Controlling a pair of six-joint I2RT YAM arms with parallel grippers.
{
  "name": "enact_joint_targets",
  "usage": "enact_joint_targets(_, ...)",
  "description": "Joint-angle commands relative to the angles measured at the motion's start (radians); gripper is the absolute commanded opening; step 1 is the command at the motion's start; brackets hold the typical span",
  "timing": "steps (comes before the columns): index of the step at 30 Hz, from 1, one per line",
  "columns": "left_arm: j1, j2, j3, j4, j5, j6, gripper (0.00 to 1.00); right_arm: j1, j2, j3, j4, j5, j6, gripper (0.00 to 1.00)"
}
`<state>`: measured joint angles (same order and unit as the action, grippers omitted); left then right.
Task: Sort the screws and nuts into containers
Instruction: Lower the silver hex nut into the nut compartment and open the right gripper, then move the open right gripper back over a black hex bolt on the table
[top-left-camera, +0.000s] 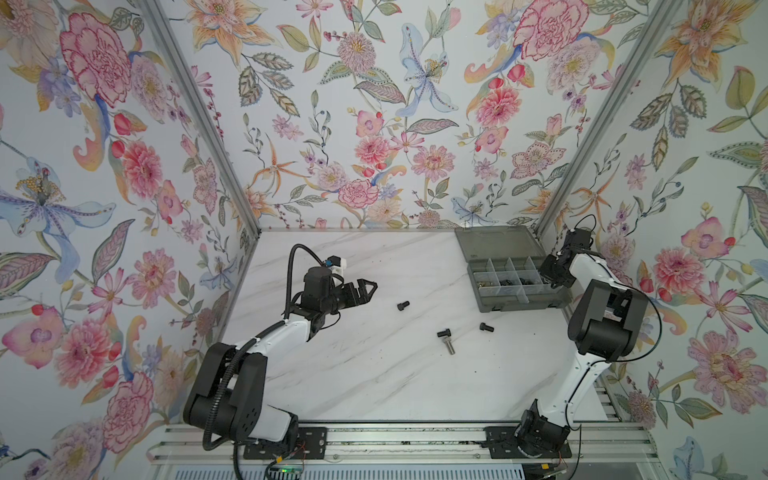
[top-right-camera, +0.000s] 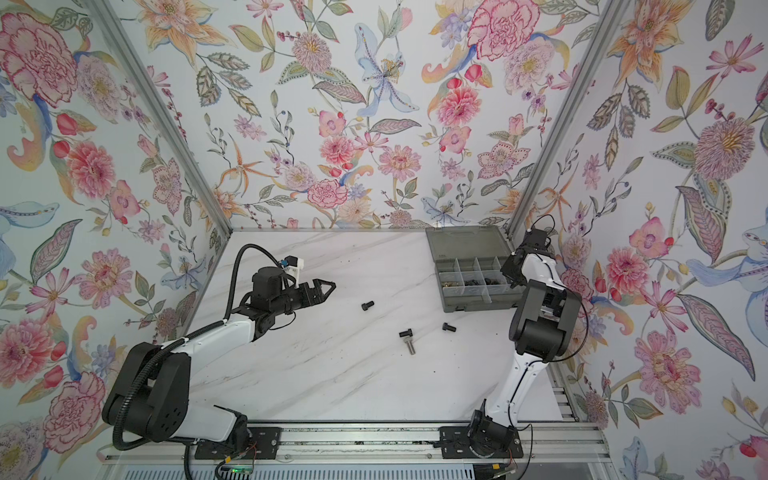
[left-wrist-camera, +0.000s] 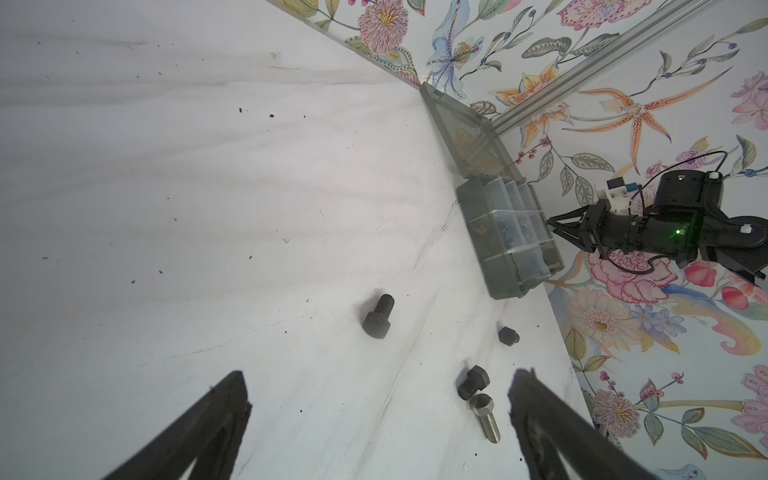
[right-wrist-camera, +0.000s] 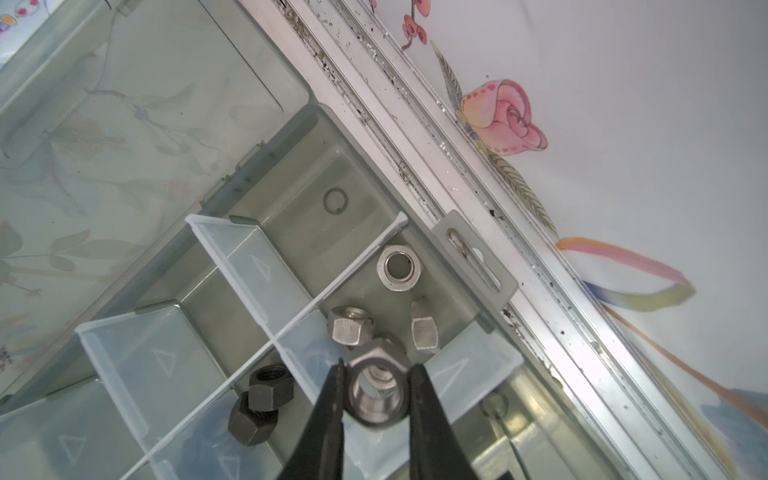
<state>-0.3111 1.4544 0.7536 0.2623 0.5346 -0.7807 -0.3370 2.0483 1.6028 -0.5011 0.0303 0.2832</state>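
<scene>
Silver nut (right-wrist-camera: 376, 409) pinched in R claw (right-wrist-camera: 378, 365), L claw (left-wrist-camera: 380, 374) spread, triangle-marked dividers (right-wrist-camera: 257, 266)

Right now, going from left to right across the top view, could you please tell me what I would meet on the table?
Left hand → lone black screw → middle black screw and silver screw close together → rightmost black screw → right hand, over the organiser box, gripping a silver nut.

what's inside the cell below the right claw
Three loose silver nuts show in the cell. The right claw and the held nut hide the rest of its floor.
</scene>
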Motion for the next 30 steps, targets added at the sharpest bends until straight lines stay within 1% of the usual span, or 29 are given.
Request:
enact_joint_targets(1, -0.010, 0.015, 0.033, 0.000, -0.007, 0.012, 0.99, -0.004, 0.013, 0.013, -0.019, -0.012, -0.018, 0.24)
enact_joint_targets(4, -0.010, 0.016, 0.032, 0.002, -0.005, 0.013, 0.99, -0.005, 0.015, 0.016, -0.025, -0.026, -0.025, 0.26)
enact_joint_targets(7, -0.010, 0.018, 0.032, 0.004, -0.004, 0.012, 0.99, -0.010, 0.012, 0.017, -0.030, -0.052, -0.026, 0.31)
enact_joint_targets(12, -0.013, 0.033, 0.044, 0.006, 0.001, 0.009, 0.99, -0.021, 0.005, 0.014, -0.037, -0.071, -0.029, 0.37)
enact_joint_targets(17, -0.018, 0.041, 0.054, 0.010, 0.004, 0.011, 0.99, -0.029, -0.016, 0.005, -0.052, -0.104, -0.040, 0.39)
enact_joint_targets(20, -0.021, 0.043, 0.059, 0.005, -0.003, 0.013, 0.99, -0.030, -0.073, -0.027, -0.056, -0.155, -0.060, 0.40)
enact_joint_targets(26, -0.057, 0.061, 0.070, -0.010, -0.054, 0.020, 0.99, -0.019, -0.224, -0.100, -0.160, -0.270, -0.101, 0.43)
enact_joint_targets(30, -0.086, 0.089, 0.072, 0.001, -0.056, 0.016, 0.99, -0.006, -0.353, -0.205, -0.168, -0.394, -0.100, 0.44)
